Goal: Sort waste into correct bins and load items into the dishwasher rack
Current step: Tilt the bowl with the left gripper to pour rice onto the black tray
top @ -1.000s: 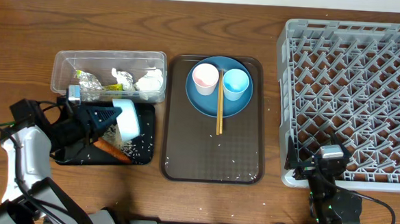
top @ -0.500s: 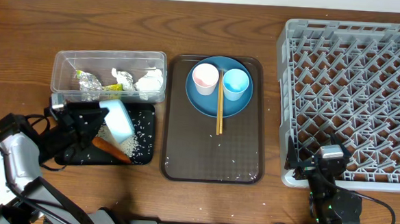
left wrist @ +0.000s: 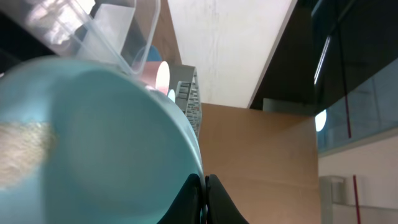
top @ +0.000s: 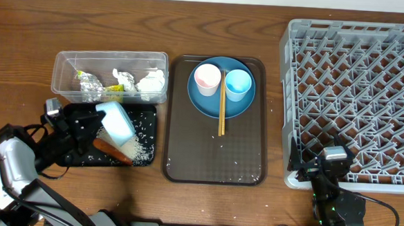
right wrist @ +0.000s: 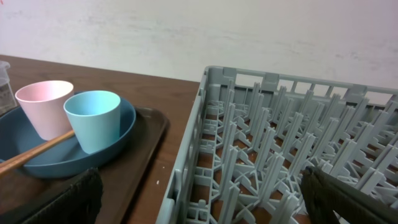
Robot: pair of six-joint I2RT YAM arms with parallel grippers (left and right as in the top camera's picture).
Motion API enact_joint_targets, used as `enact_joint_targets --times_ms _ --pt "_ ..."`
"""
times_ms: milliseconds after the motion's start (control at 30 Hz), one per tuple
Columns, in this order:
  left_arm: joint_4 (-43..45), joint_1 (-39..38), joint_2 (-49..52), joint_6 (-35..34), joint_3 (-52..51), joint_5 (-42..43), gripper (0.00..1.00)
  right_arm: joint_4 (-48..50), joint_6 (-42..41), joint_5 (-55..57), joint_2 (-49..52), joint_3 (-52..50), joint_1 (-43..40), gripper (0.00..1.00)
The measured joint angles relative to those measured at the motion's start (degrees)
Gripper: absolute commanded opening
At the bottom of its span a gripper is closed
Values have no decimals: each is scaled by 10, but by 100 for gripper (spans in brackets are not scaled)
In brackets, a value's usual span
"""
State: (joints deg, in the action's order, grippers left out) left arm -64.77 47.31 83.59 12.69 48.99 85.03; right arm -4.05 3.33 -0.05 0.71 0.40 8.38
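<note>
Pale bowl [top: 118, 122] was tilted over black tray [top: 149, 134], rim clamped by left gripper [top: 94, 123]; rice [top: 136, 148] lay on the tray. Right gripper [top: 333, 156] was spread wide beside rack [top: 356, 79].

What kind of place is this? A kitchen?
Probably a dish-clearing station, like a cafeteria's: a dishwasher rack, a brown tray carrying a blue plate, and a clear tub holding crumpled napkins.

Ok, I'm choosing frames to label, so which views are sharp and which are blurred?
Overhead: sharp and evenly lit, down to the rice grains on the black tray. Left wrist: the pale bowl fills the near field, out of focus. Right wrist: light blue cup and dishwasher rack crisp; its own fingers dark and soft at the bottom corners.
</note>
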Motion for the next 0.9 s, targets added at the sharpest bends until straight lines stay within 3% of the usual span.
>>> enact_joint_targets --times_ms 267,900 --pt "-62 18 0 34 0 -17 6 0 0 0 0 0 0 99" --pt "-54 25 3 84 0 -29 6 0 0 0 0 0 0 99"
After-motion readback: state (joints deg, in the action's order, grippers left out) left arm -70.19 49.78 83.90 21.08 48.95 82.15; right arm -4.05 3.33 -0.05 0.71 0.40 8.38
